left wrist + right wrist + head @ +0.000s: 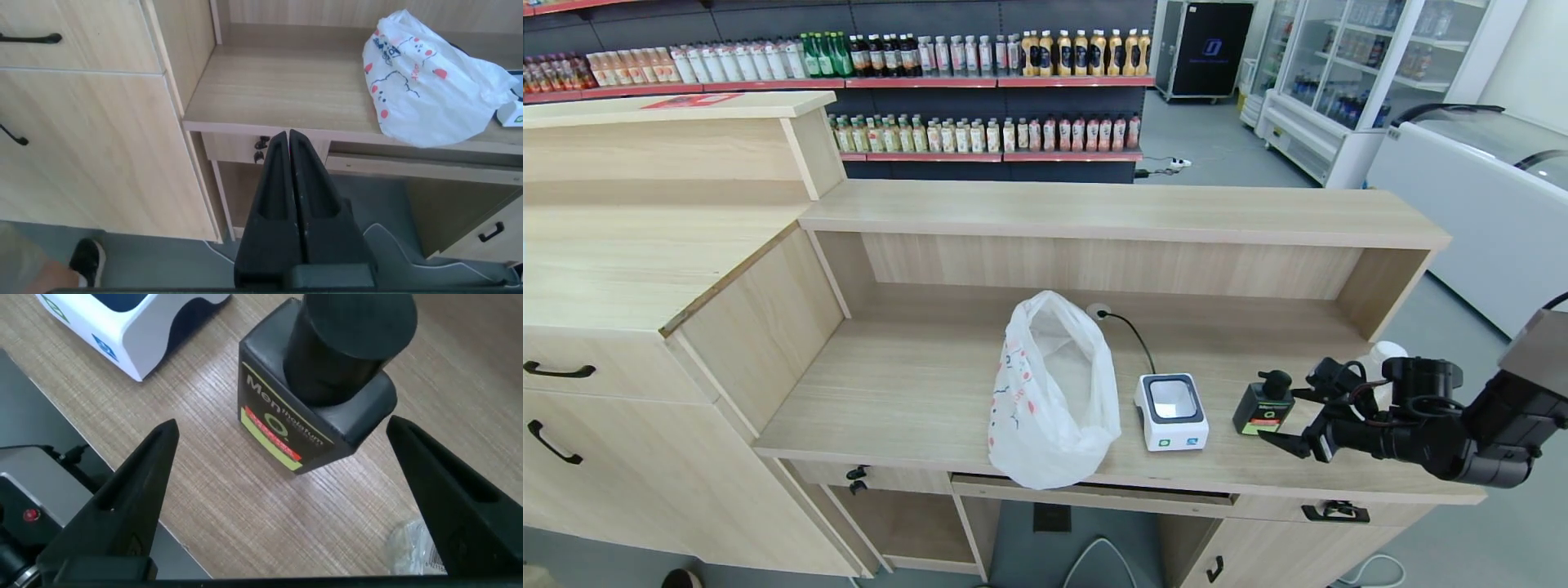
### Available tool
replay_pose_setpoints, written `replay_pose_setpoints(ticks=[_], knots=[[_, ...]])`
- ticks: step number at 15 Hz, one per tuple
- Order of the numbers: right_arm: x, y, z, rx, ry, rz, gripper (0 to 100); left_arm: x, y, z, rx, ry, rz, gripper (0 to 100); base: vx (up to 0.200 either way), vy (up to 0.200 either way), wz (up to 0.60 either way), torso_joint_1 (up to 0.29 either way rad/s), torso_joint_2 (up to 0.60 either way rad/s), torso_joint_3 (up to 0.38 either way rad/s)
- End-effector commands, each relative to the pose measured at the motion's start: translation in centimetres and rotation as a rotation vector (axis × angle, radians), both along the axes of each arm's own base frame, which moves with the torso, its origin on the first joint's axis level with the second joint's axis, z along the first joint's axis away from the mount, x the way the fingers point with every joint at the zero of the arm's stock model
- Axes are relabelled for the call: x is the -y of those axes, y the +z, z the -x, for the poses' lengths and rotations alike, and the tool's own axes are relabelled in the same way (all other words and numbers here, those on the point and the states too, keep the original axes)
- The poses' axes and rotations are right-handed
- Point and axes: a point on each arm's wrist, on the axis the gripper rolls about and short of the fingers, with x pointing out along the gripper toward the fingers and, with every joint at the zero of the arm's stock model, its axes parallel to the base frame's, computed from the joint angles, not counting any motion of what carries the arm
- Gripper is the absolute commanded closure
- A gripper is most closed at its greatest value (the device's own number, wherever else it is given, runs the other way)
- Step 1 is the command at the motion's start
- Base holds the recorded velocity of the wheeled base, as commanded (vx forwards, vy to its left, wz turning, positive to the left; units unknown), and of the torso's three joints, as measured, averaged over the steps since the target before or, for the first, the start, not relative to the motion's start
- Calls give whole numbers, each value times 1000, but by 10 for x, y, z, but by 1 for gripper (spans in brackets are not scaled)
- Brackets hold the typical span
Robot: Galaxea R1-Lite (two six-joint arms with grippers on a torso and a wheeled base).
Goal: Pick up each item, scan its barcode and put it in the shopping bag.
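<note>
Right claw (1294, 416), released, faces the black bottle (1264, 404) near the bench's (915, 392) front edge, at the scanner's (1172, 412) 3 o'clock; left claw (288, 137) clenched.

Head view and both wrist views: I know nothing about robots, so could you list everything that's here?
shopping bag: one, white with red and dark print, standing open mid-counter.
scanner: one, white with a dark window, on the counter right of the bag.
black bottle: one, black with a green-and-red label, upright right of the scanner.
white container: one, white, behind the right gripper, mostly hidden.
counter: one, light wood.
drink bottles: many, mixed colours, on shelves behind.
glass-door fridges: at least two, white, back right.
chest freezer: one, white, right of the counter.
left gripper: one, black, jaws shut, raised before the counter.
right gripper: one, black, jaws open either side of the black bottle, not touching.
</note>
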Motion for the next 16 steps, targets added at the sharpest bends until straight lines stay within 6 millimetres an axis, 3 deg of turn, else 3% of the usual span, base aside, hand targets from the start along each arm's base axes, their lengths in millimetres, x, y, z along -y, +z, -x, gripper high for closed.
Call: replay_pose_setpoints(ticks=[1, 6, 13, 14, 16], knots=[[-2, -6, -1, -15, 7, -5, 0, 0, 0, 0, 0, 0, 0, 100, 0, 0, 0, 0, 0, 0], [-11, -10, -17, 18, 70, -24, 0, 0, 0, 0, 0, 0, 0, 100, 0, 0, 0, 0, 0, 0], [-17, -22, -21, 4, 113, -48, 0, 0, 0, 0, 0, 0, 0, 100, 0, 0, 0, 0, 0, 0], [-17, -22, -22, 5, 113, -47, 100, 0, 0, 0, 0, 0, 0, 100, 0, 0, 0, 0, 0, 0], [-17, -21, -22, 7, 111, -47, 100, 0, 0, 0, 0, 0, 0, 100, 0, 0, 0, 0, 0, 0]])
